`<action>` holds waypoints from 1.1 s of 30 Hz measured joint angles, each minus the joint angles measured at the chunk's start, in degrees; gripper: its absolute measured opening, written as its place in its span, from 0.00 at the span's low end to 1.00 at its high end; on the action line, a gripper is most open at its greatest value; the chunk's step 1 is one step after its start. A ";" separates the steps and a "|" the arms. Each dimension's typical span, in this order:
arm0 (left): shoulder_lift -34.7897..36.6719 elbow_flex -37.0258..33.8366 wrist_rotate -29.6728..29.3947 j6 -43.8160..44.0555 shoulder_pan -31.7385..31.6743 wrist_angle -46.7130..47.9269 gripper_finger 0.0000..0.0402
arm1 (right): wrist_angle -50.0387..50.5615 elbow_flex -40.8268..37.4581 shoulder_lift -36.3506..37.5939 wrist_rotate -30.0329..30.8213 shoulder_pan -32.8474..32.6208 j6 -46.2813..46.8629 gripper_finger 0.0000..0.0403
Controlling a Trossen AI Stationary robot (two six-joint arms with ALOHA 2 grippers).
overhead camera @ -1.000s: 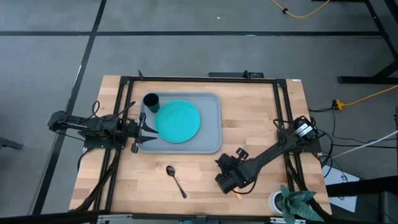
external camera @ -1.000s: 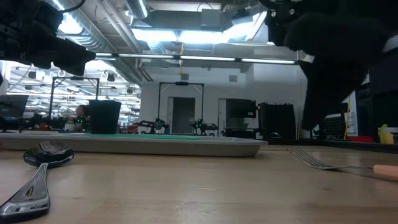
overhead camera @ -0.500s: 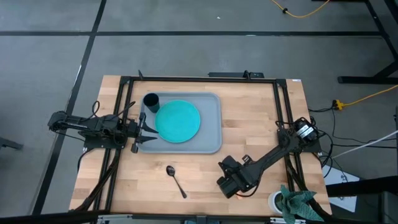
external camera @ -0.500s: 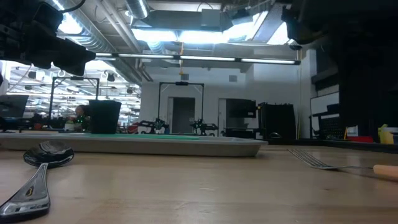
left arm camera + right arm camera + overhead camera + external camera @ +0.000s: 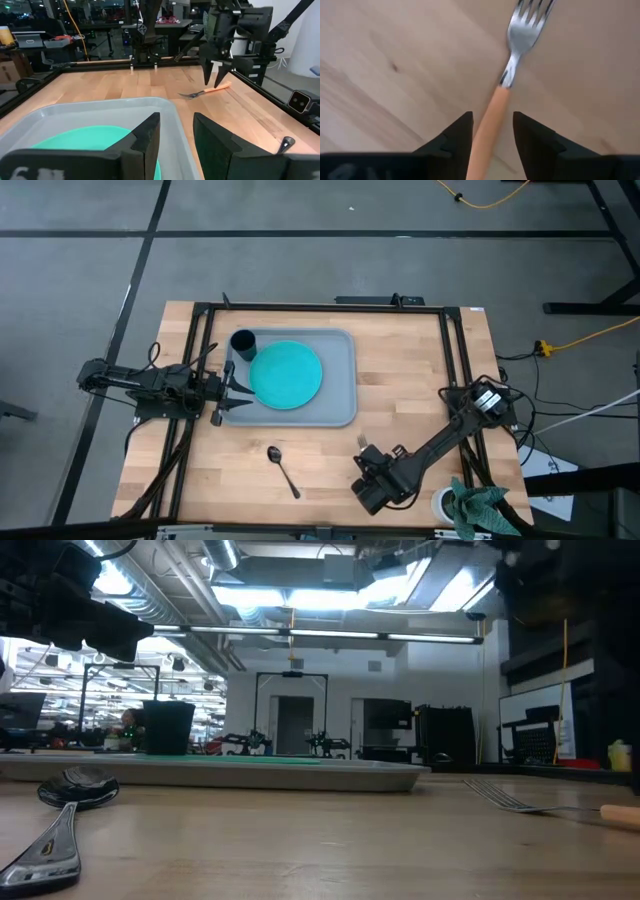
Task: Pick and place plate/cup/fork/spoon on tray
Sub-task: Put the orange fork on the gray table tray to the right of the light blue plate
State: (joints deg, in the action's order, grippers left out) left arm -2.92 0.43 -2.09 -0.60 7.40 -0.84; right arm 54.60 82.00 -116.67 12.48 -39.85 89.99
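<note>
2 dark arms (image 5: 440, 442), black cables, blocky black claws (image 5: 216, 80).

Little legible text is found. A partial white digit, seemingly "6", is seen on the left end effector (image 5: 172, 145) body in its wrist view. Nothing else can be read.

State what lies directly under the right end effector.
The fork lies on the bare wooden table, its orange handle between the open right end effector fingers. The handle's end is out of frame in the right wrist view.
</note>
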 joint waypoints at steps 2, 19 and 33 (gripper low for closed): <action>-0.01 0.00 0.02 0.00 0.02 0.00 0.27 | -0.82 -0.02 -0.58 -0.81 0.01 0.18 0.36; 0.00 0.00 0.02 0.00 0.00 -0.02 0.27 | -4.31 -0.02 -2.44 -3.60 1.72 -2.58 0.26; 0.00 0.00 0.02 0.00 0.00 -0.01 0.27 | -5.17 0.65 -2.48 -2.66 5.01 -5.18 0.11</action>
State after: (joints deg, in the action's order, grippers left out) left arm -2.92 0.43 -2.07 -0.60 7.40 -0.85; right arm 49.44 82.65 -119.15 9.82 -34.84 84.80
